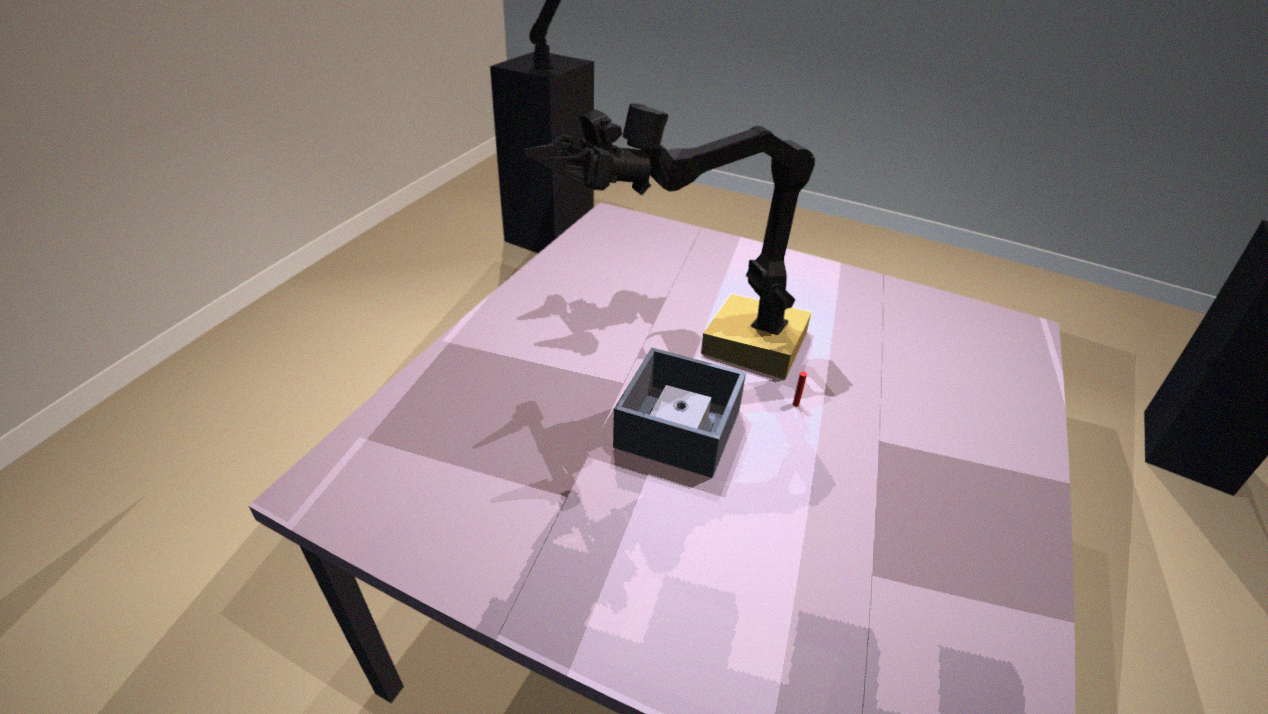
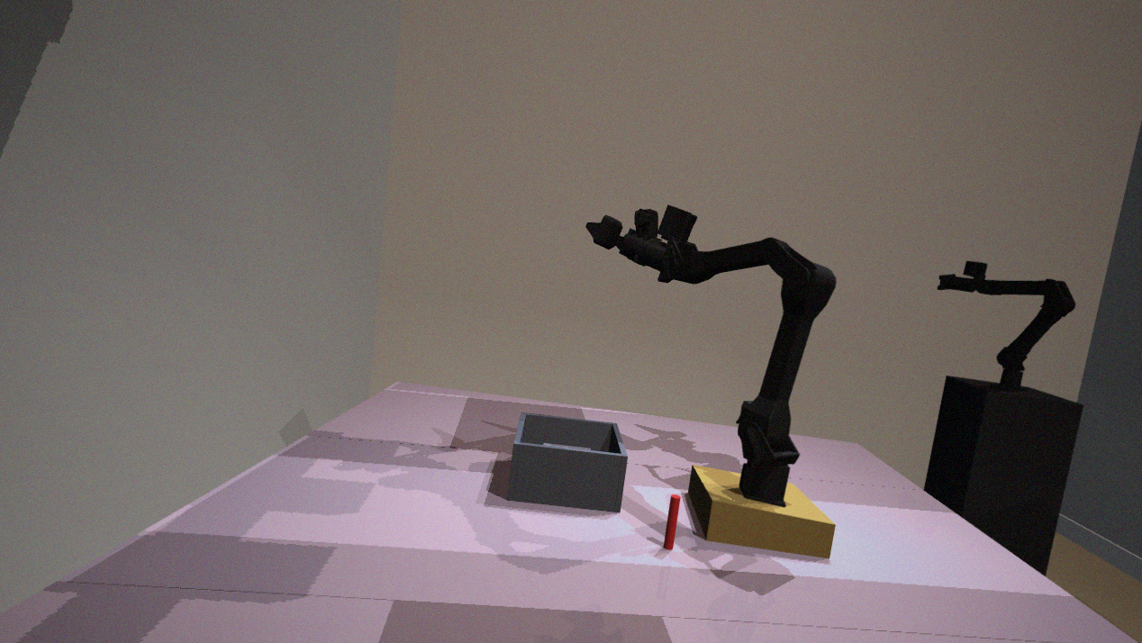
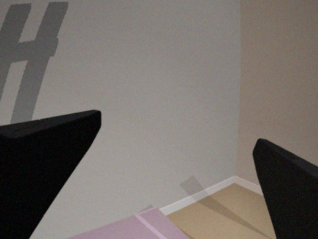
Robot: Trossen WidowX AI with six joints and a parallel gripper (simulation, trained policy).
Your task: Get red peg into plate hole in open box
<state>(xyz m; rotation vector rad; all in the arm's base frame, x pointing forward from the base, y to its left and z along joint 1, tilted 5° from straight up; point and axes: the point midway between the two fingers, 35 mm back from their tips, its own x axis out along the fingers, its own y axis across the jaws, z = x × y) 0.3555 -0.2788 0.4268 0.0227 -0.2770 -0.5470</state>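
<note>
The red peg (image 1: 799, 390) (image 2: 672, 522) stands upright on the table, between the open box and the yellow block and a little toward the exterior camera. The dark grey box (image 1: 665, 445) (image 2: 566, 480) is open at the top. A pale plate (image 1: 696, 411) with a round, empty hole (image 1: 680, 405) lies at its bottom. My gripper (image 1: 542, 152) (image 2: 593, 229) (image 3: 178, 132) is open and empty, high in the air beyond the box as seen from the exterior view, pointing roughly sideways. The wrist view shows both fingers wide apart, with neither peg nor box in sight.
The yellow block (image 1: 746, 358) (image 2: 766, 531) under my arm's base stands close to the box and peg. A black pedestal (image 1: 519, 168) (image 2: 983, 466) with another arm stands behind the pink table (image 1: 967, 381) (image 2: 919, 543). Another black block (image 1: 1211, 390) stands right of the table in the top view.
</note>
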